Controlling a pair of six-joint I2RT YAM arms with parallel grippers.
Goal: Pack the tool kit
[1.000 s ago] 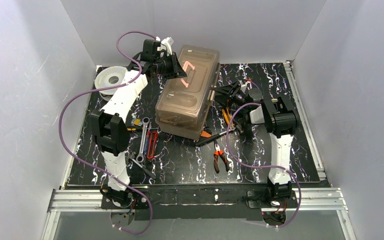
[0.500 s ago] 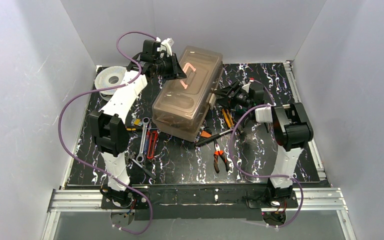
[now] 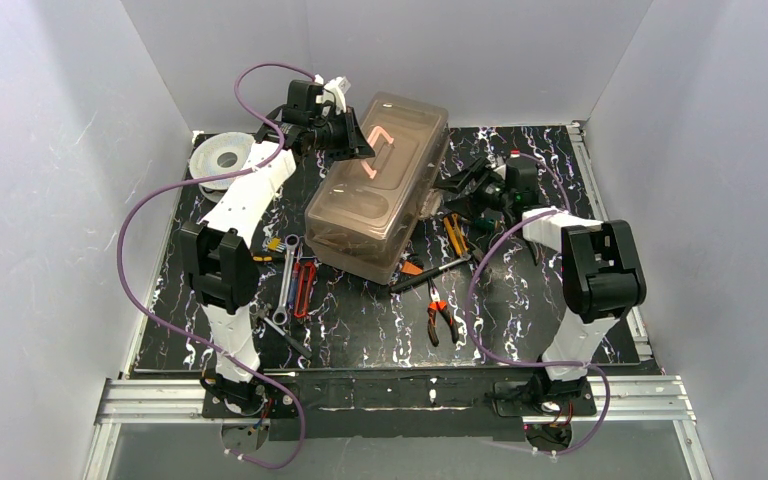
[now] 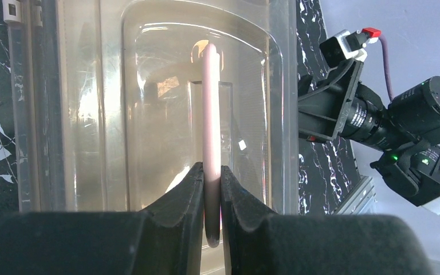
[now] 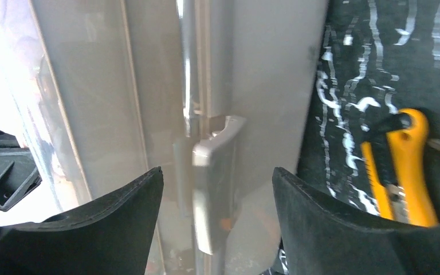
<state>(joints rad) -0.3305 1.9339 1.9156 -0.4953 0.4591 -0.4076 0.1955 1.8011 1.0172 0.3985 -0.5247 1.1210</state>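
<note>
Toolbox [image 3: 375, 190] sits at back-centre of table [image 3: 520, 300], btwn both arms. L gripper [image 4: 211, 172] pinches its pink handle [image 4: 210, 103]. R gripper [image 5: 216, 172] jaws spread wide either side of the latch [image 5: 215, 152].

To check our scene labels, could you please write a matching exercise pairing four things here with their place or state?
1 left gripper
2 right gripper
3 orange pliers
4 grey spool

A on the table, near side of the toolbox
B shut on the handle
C table's far left corner
D open, facing the latch

Pairs: 1-B, 2-D, 3-A, 4-C
</note>
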